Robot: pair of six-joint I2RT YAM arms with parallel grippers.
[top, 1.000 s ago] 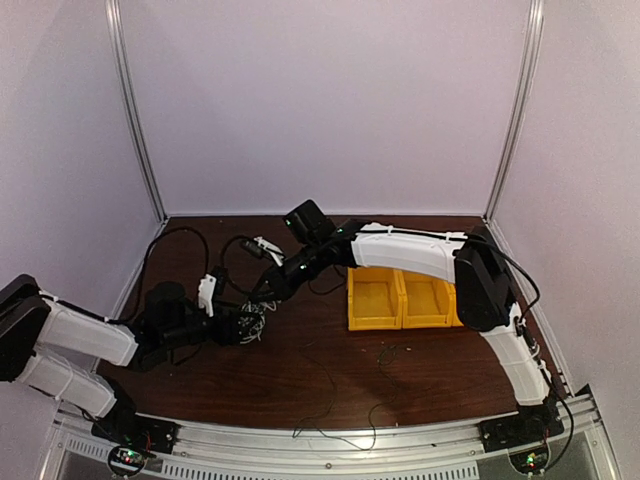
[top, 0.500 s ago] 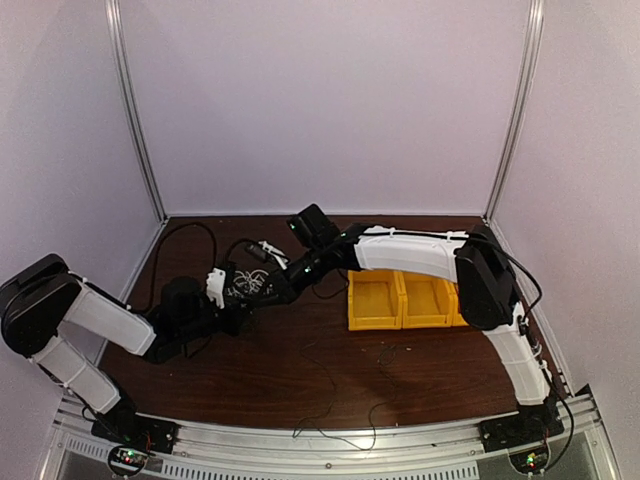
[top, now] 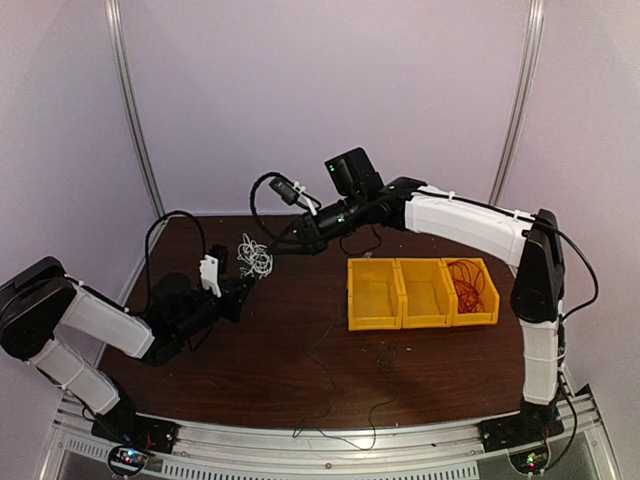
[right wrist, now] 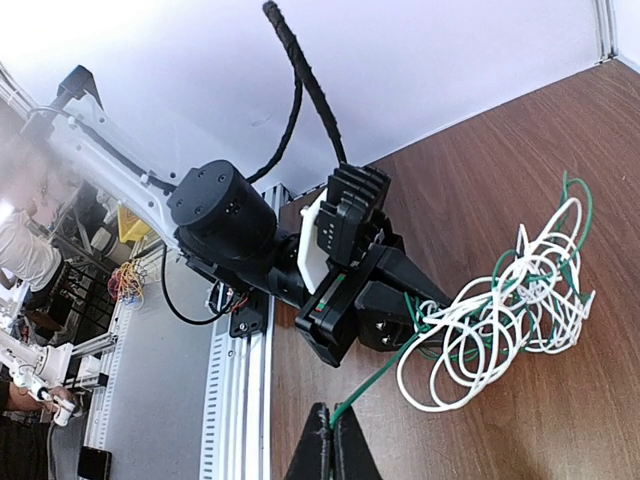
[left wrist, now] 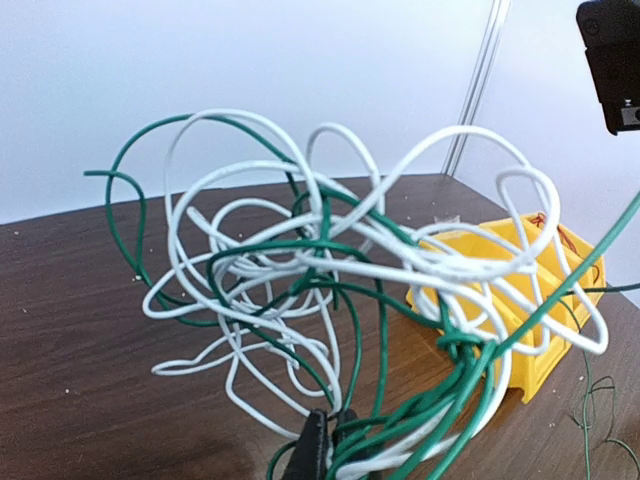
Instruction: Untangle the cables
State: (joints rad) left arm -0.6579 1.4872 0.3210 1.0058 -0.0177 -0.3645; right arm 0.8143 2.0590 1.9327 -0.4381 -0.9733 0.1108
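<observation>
1. While both my arms reach over it, the dark brown table [top: 440, 370] carries everything else, with pale walls closing it in on three sides.
2. My right arm [top: 460, 220] arches high from the near right corner and stretches toward the far left of the table.
3. My left arm [top: 100, 320] lies low along the left side, with its wrist pointing inward and toward the far side.
4. Three yellow bins [top: 375, 322] sit side by side right of centre. The two on the left look empty, and a red cable [top: 465, 283] is coiled in the rightmost one.
5. The cable bundle [top: 254, 256] is a loose knot of white and green wires. It sits at the far left of the table, between my two fingertips and left of the bins.
6. My left gripper [left wrist: 325, 445] is closed tight on several green and white strands at the underside of the bundle [left wrist: 340, 270], and the loops fan out above my fingers.
7. My right gripper [right wrist: 330, 440] is pinched fully together on a single green strand [right wrist: 375, 380]. That strand runs taut from my fingers down to the bundle [right wrist: 510, 310], just beside my left gripper [right wrist: 435, 297].
8. Loose dark wires [top: 325, 385] lie thin on the near part of the table, well apart from the bundle.
</observation>
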